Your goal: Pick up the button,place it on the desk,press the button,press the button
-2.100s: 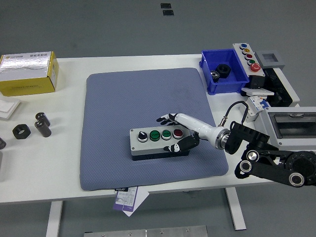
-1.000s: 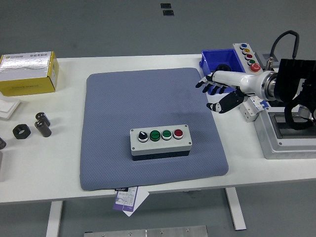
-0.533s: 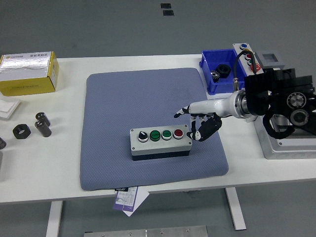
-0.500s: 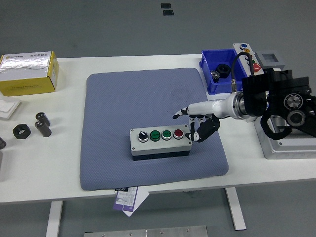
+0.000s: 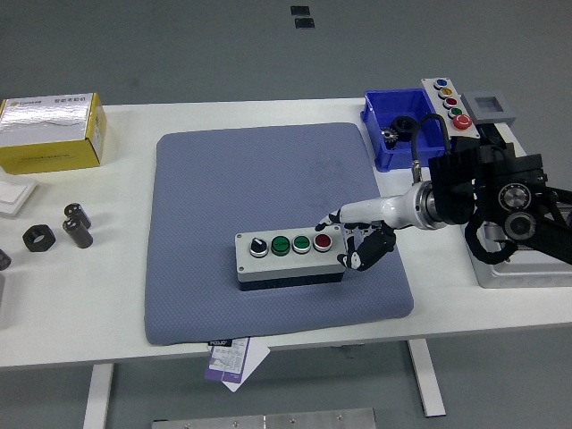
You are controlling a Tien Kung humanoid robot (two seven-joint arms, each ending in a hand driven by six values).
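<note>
Since half a second ago my right hand [image 5: 356,234] has moved closer to the button box [image 5: 290,257], so its white forefinger now reaches over the box's right end toward the red button [image 5: 322,240]. I cannot tell from this height whether the fingertip is touching the cap or just above it. My hand holds nothing: the forefinger is stretched out, the other dark fingers are curled under beside the box's right edge. The button box lies flat on the blue-grey mat [image 5: 197,295] on the counter [image 5: 116,340], toward the mat's near side, with a black knob, two green buttons and the red one in a row. I judge the pick and place are done and I am at a press. Next I need a short, straight push down on the red cap, keeping the curled fingers off the housing so the box does not slide on the mat. My left arm is out of sight.
</note>
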